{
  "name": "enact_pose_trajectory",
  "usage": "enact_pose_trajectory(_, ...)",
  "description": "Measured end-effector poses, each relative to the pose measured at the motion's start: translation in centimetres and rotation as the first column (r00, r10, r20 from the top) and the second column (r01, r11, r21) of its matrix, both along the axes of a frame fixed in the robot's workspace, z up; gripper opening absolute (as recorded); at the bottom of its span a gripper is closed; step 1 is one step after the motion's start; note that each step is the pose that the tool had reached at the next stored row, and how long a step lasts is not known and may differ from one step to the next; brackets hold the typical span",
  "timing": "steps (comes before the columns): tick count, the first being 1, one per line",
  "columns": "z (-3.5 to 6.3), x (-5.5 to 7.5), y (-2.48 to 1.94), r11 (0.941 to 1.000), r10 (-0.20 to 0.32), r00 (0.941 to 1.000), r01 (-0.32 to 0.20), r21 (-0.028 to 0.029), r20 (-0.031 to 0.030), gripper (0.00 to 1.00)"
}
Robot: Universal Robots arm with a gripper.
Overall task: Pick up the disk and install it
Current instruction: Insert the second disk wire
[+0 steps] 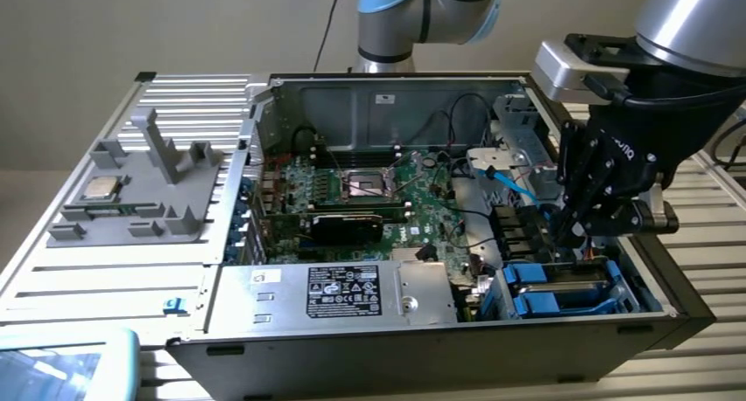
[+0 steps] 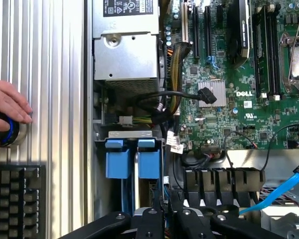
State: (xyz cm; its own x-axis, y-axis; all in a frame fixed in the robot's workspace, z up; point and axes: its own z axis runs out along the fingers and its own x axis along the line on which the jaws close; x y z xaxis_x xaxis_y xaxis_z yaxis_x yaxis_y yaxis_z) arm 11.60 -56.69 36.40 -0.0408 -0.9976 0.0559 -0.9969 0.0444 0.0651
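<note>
end effector (image 1: 574, 235): black fingers nearly closed, holding nothing visible, low in open grey computer case (image 1: 466, 349) | disk (image 2: 138, 164): blue-framed silver drive upright in corner bay | risk: fingers may snag blue cable (image 1: 513, 184) nearby

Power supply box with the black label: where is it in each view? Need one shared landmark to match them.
Exterior view: the power supply sits at the front edge of the open case, to the exterior view's left of the blue drive frames.
Wrist view: the power supply lies beside the motherboard, with the blue drive frames just past its cable end.
Shared landmark: the blue drive frames, next to it in both.
</note>
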Motion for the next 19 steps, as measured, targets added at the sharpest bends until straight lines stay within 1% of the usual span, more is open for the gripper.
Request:
enact_pose_trajectory(3,-0.21,0.0,-0.17,1.0000,0.000,1.0000,0.000,-0.0002,0.0000,0.16)
enact_pose_trajectory(4,-0.24,0.0,-0.17,1.0000,0.000,1.0000,0.000,-0.0031,-0.0001,0.16)
enact_pose_trajectory(6,-0.35,0.0,-0.17,1.0000,0.000,1.0000,0.000,-0.0060,0.0000,0.16)
enact_pose_trajectory(8,-0.45,0.0,-0.17,0.9999,0.000,1.0000,0.000,-0.0119,0.0000,0.16)
enact_pose_trajectory(12,-0.80,0.0,-0.25,0.9999,0.000,1.0000,0.000,-0.0118,0.0000,0.16)
enact_pose_trajectory(17,-1.11,-0.1,-0.74,0.9999,0.000,1.0000,0.000,-0.0113,0.0000,0.16)
enact_pose_trajectory(19,-1.38,-0.1,-0.86,1.0000,0.000,1.0000,0.000,-0.0098,0.0000,0.16)
